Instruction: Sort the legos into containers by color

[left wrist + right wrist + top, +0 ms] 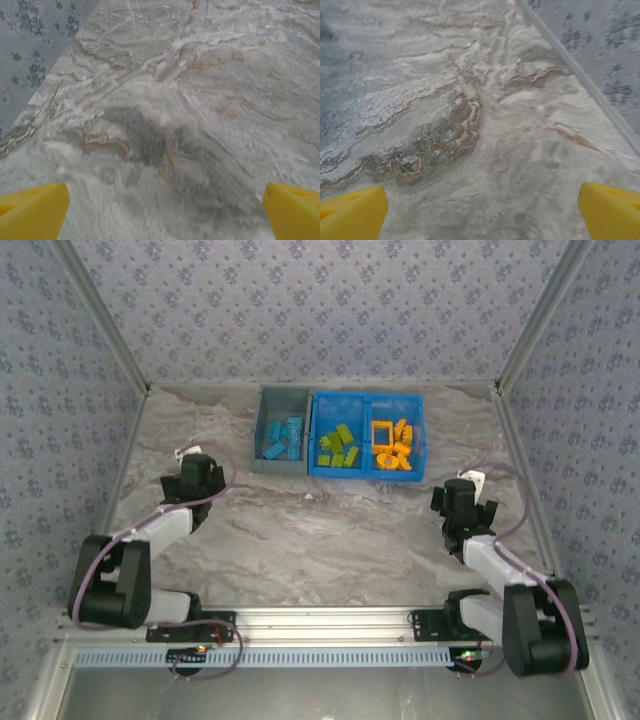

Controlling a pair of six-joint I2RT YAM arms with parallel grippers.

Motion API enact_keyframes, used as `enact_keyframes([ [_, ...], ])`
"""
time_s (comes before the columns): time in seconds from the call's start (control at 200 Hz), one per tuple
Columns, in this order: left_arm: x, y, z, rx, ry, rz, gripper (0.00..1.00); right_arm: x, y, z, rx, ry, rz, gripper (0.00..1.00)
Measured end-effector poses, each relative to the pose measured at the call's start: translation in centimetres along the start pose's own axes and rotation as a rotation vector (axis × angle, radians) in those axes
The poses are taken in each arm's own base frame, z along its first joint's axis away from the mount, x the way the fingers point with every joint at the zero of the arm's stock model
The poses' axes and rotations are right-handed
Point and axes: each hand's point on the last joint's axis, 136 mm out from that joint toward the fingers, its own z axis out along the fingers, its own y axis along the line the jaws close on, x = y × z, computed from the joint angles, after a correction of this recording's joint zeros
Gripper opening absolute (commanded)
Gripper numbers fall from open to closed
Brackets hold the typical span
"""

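Grey marbled tabletop (330,540) carries, at twelve o'clock, a small grey rectangular plastic bin (284,396) of blue bricks (283,438), long axis twelve-to-six, touching a bright blue two-compartment bin (368,396): lime green bricks (338,448) left, orange-yellow bricks (392,445) right. The left gripper (203,470) at nine and right gripper (462,498) at three are spread wide, empty, well short of both bins.

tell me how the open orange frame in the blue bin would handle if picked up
The orange frame is probably stiff and light: thin moulded plastic, open middle. Flat-sided, it likely won't roll. Its smooth, narrow sides may slip, and neighbouring orange bricks in the blue bin crowd it.
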Motion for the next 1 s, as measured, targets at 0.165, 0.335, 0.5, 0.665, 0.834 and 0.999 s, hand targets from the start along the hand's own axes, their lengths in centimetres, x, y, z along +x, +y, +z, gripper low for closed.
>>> enact_keyframes([
  [0.165, 0.8, -1.0, 3.1, 0.026, 0.023, 0.078, 0.99, -1.3, 1.2, 2.3, -0.067, -0.040, 0.021, 1.00],
  [0.335, 0.4, -0.7, 4.3, 0.064, 0.010, 0.061, 0.99, -3.5, 2.1, 4.1, -0.129, -0.116, 0.032, 1.00],
  [0.5, 1.1, 0.1, 2.1, 0.100, -0.171, -0.005, 0.99, -3.5, 3.3, 4.3, -0.198, -0.191, 0.025, 1.00],
  [0.665, 4.2, 0.3, 2.3, 0.120, -0.117, 0.005, 0.99, -2.3, 3.4, 4.2, -0.216, -0.191, 0.018, 1.00],
  [0.834, -0.3, 0.7, 2.8, 0.144, -0.215, -0.060, 1.00, -4.5, 4.1, 4.4, -0.225, -0.230, 0.009, 1.00],
  [0.999, -0.2, 0.4, 2.8, 0.166, -0.210, -0.058, 0.99, -4.8, 4.3, 4.4, -0.226, -0.236, 0.005, 1.00],
])
